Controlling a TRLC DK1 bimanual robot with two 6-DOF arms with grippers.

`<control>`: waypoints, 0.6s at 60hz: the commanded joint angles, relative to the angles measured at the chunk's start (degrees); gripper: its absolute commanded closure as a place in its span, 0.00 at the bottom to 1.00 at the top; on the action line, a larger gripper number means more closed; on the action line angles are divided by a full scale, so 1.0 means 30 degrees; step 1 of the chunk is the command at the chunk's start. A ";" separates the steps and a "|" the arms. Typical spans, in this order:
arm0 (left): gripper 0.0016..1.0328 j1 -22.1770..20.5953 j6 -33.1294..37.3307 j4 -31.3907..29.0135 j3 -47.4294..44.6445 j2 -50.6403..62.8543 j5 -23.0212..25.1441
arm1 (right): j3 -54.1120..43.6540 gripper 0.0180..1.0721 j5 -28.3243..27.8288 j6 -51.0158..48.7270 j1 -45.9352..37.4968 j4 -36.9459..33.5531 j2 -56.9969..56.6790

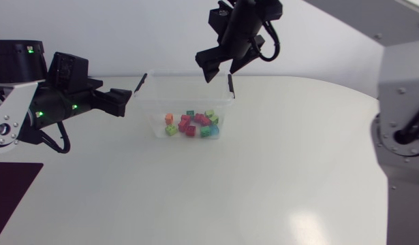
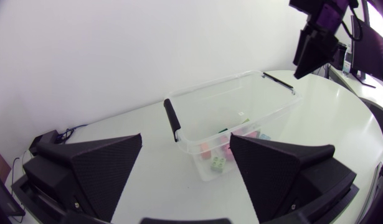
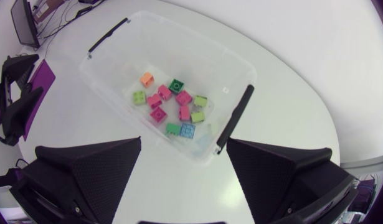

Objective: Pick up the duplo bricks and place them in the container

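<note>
A clear plastic container (image 1: 149, 112) with black handles stands at the table's middle back. Several duplo bricks (image 1: 192, 124) in pink, green, orange and blue lie on its floor. My right gripper (image 1: 223, 67) hangs open above the container's far right corner, holding nothing. From the right wrist view the bricks (image 3: 172, 107) lie inside the container (image 3: 197, 37), below and ahead of the open right gripper (image 3: 185, 168). My left gripper (image 1: 125, 101) stands open just left of the container. Its wrist view shows the container (image 2: 272, 106) and bricks (image 2: 219, 163) ahead of the left gripper (image 2: 186, 158).
A dark purple mat (image 1: 11, 197) lies at the table's near left corner. The container's left handle (image 2: 172, 119) is close ahead of my left fingers. My right gripper (image 2: 312, 50) hovers over the right handle (image 2: 278, 81). White tabletop (image 1: 264, 177) stretches to the front and right.
</note>
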 commanded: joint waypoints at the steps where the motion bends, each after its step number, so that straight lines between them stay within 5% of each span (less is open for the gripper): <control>1: 0.05 -0.0210 -0.0436 -0.0331 0.0060 -0.0719 -0.0598 | -0.2385 0.05 0.0128 0.0754 -0.0530 -0.0285 -0.2066; 22: 0.05 -0.0591 -0.0905 -0.2001 -0.2137 -0.5406 -0.2678 | -1.4778 0.05 0.2267 0.0666 -0.1789 0.4139 -1.1411; 36: 0.05 0.0024 -0.0553 -0.1943 -0.4217 -0.8101 -0.3234 | -2.0110 0.05 0.2999 0.0373 -0.2932 0.6747 -1.5747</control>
